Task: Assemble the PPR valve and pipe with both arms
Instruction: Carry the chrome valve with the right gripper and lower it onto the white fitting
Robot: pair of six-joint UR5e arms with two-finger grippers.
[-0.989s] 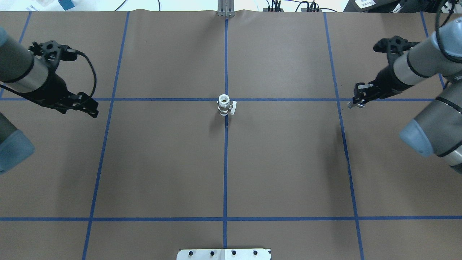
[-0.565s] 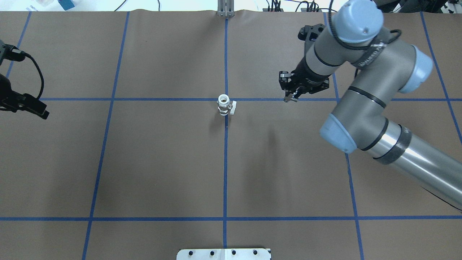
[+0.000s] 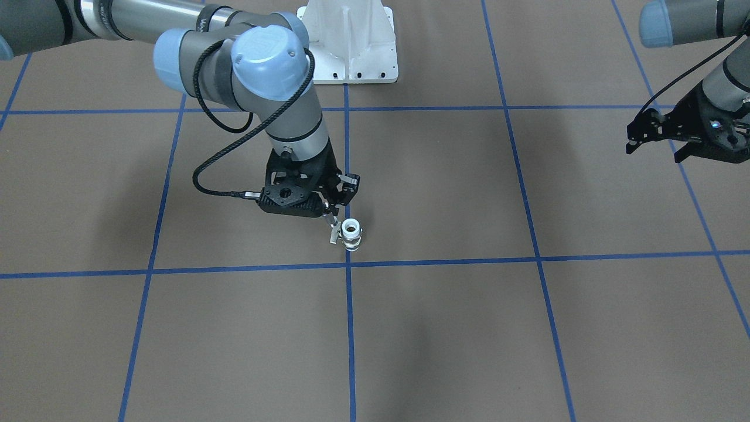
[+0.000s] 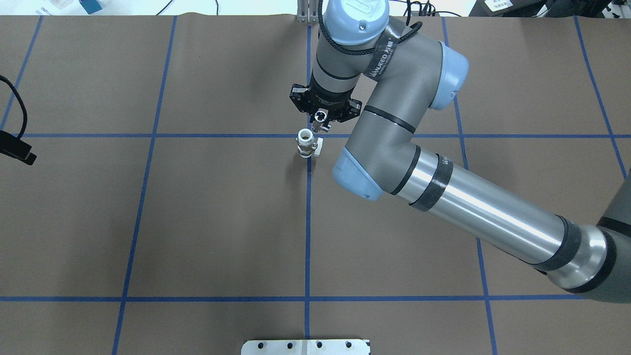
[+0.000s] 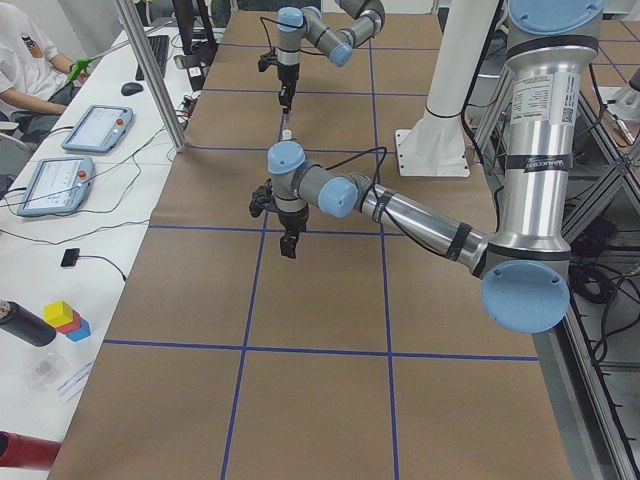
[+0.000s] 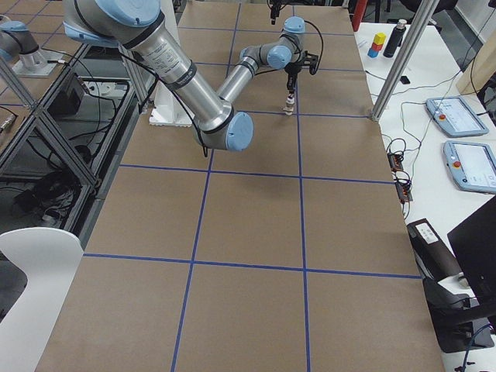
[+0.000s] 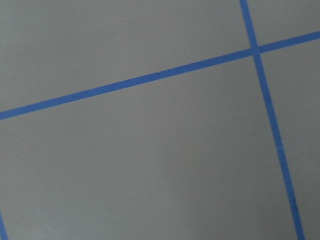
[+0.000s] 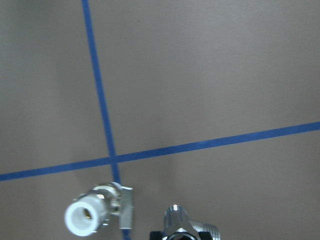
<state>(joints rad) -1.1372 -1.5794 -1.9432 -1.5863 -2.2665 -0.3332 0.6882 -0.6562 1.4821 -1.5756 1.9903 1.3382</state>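
Note:
The white PPR valve [image 4: 306, 143] stands upright at the table's centre where two tape lines cross, its hollow end up and its side lever toward the overhead view's right. It also shows in the front view as the valve [image 3: 351, 233] and low left in the right wrist view as the valve [image 8: 95, 215]. My right gripper [image 4: 321, 120] hangs just beyond and beside it, shut on the chrome pipe [image 8: 182, 227], which points down; the pipe [image 3: 332, 227] is close beside the valve, apart from it. My left gripper [image 3: 653, 149] is far off at the table's side, open and empty.
Brown table paper with a blue tape grid [image 4: 307, 222]. A white bolted pedestal [image 3: 351, 41] stands at the robot's side. A metal plate [image 4: 305, 346] sits at the near edge. A seated person and tablets [image 5: 95, 125] are beside the table in the left side view.
My right arm has swung in from the right side to the centre, carrying the pipe to just beside the valve. My left arm has drawn back toward the left edge.

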